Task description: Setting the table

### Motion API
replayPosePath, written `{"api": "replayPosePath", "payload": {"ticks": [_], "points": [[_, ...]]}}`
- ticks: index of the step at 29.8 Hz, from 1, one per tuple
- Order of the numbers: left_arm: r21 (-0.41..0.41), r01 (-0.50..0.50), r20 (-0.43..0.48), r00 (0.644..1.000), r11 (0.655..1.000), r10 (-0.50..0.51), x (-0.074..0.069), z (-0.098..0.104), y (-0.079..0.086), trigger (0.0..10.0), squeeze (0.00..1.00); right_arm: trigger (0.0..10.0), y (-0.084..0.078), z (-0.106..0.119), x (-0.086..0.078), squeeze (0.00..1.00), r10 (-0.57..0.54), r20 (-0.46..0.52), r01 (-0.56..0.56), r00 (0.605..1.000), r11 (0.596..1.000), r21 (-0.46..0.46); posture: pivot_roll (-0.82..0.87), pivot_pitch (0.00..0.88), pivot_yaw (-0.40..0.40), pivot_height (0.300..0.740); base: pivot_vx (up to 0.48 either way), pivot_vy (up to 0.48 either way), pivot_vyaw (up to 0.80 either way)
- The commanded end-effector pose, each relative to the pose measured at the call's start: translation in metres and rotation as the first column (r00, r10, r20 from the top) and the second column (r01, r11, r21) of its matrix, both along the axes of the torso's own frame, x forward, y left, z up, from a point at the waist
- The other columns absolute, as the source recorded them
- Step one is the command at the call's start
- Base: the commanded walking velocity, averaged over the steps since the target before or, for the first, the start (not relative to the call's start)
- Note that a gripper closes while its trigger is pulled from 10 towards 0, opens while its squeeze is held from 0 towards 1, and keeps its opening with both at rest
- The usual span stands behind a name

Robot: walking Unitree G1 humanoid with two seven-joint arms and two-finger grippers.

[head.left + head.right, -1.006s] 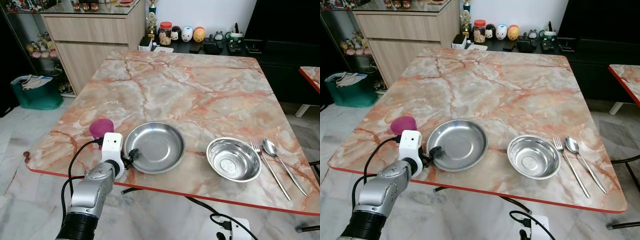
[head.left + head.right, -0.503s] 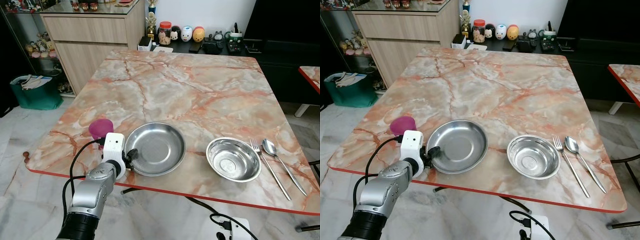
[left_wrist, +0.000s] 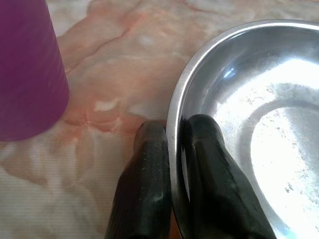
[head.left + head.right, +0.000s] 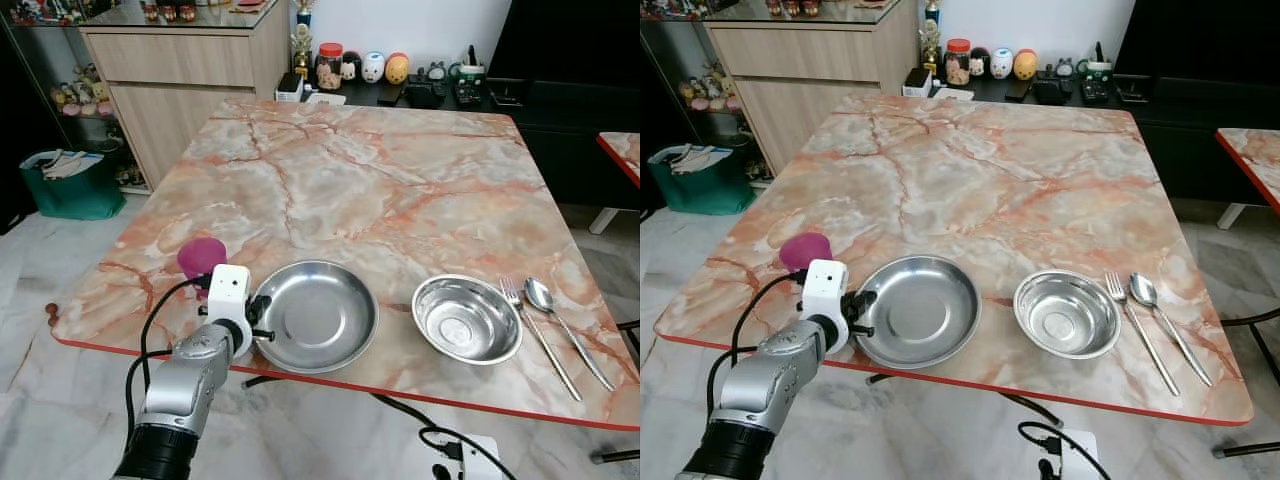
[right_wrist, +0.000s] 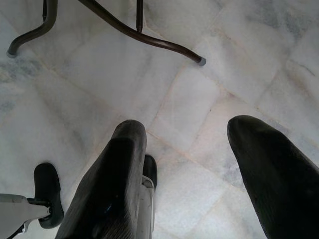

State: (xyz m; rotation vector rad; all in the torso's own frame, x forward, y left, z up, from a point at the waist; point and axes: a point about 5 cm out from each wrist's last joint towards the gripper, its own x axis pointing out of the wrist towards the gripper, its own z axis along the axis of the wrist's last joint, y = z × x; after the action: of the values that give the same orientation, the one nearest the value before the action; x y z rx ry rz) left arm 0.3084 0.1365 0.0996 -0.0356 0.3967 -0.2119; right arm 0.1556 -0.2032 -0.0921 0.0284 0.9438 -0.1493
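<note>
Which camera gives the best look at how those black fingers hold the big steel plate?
The left wrist view: the left gripper pinches the plate rim, one finger each side. Both eye views show the whole plate but mostly hide the fingers. The right wrist view faces the floor.

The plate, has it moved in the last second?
Yes. The plate slid toward the near table edge and slightly toward the bowl, pulled by the left gripper shut on its rim.

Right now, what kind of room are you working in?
Most likely a home dining area. A marble-patterned table carries a steel plate, bowl, fork and spoon, and a wooden sideboard stands behind. The left gripper pinches the plate's rim beside a purple cup.
</note>
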Motion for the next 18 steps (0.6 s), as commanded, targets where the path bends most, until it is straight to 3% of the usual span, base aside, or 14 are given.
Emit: {"api": "replayPosePath", "payload": {"ticks": [1, 13, 14, 15, 17, 18], "points": [[0.018, -0.014, -0.014, 1.0, 1.0, 0.014, -0.001, -0.002, 0.003, 0.0, 0.0, 10.0, -0.002, 0.0, 0.0, 0.0, 0.001, -0.004, -0.001, 1.0, 1.0, -0.002, 0.14, 0.0, -0.016, 0.74, 0.0, 0.0, 0.0], [-0.024, -0.022, 0.01, 1.0, 0.999, 0.023, -0.003, 0.001, 0.003, 0.0, 0.0, 10.0, -0.002, 0.0, 0.0, 0.0, 0.009, -0.006, -0.009, 1.0, 1.0, -0.005, 0.13, 0.0, -0.018, 0.74, 0.0, 0.0, 0.0], [-0.076, -0.009, 0.039, 0.999, 0.997, 0.012, -0.002, 0.006, 0.0, 0.0, 0.0, 10.0, -0.003, 0.0, 0.0, 0.0, 0.009, -0.006, -0.009, 1.0, 1.0, -0.005, 0.13, 0.0, -0.019, 0.74, 0.0, 0.0, 0.0], [-0.104, -0.002, 0.059, 0.998, 0.995, 0.008, -0.002, 0.009, -0.001, 2.2, 0.0, 10.0, -0.003, 0.0, 0.0, 0.0, 0.009, -0.006, -0.009, 1.0, 1.0, -0.005, 0.13, 0.0, -0.019, 0.74, 0.0, 0.0, 0.0], [-0.12, 0.002, 0.072, 0.997, 0.993, 0.007, -0.002, 0.011, -0.002, 2.2, 0.0, 10.0, -0.003, 0.0, 0.0, 0.0, 0.009, -0.006, -0.009, 1.0, 1.0, -0.005, 0.13, 0.0, -0.019, 0.74, 0.0, 0.0, 0.0], [-0.178, 0.003, 0.104, 0.994, 0.984, 0.016, -0.002, 0.018, -0.003, 10.0, 0.0, 10.0, -0.003, 0.0, 0.0, 0.0, 0.01, -0.007, -0.01, 1.0, 1.0, -0.006, 0.13, 0.0, -0.022, 0.74, 0.0, 0.0, 0.0]]}}
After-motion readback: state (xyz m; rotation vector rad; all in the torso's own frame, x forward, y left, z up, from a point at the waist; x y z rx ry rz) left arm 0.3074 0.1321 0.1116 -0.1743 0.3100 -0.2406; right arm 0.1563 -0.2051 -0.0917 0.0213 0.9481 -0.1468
